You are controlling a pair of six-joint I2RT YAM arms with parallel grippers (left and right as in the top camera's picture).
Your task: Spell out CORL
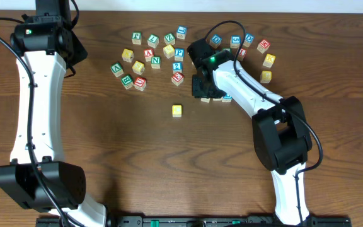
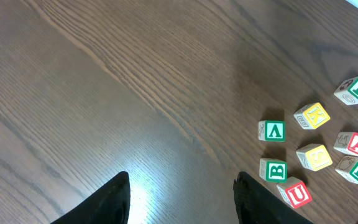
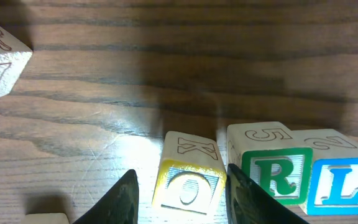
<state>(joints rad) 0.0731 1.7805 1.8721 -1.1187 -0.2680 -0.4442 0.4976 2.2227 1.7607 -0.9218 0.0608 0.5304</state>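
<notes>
My left claw [image 2: 182,199] hung over bare table [image 2: 104,93] with its jaws apart and nothing between them. At the right edge of its view lay spare blocks that I could read, among them a green B block [image 2: 273,170] and a red U block [image 2: 297,194]. Just left of centre in the overhead view a yellow block [image 1: 177,110] sat alone, well apart from the rest. Its letter was too small to read, but I took it for the C, not yet brought into line. To its right my right claw [image 3: 179,193] stood low around the O block [image 3: 189,186], jaws loosely open either side, with a sliver of table showing on the left, so I judged it was not clamped. The green R block [image 3: 277,174] stood just beside the O, and the blue L block [image 3: 344,183] touched the R. Faint outlines of a 5 and a 2 showed on their tops. So ORL looked placed and only the first letter remained. I saw no brand marks.
</notes>
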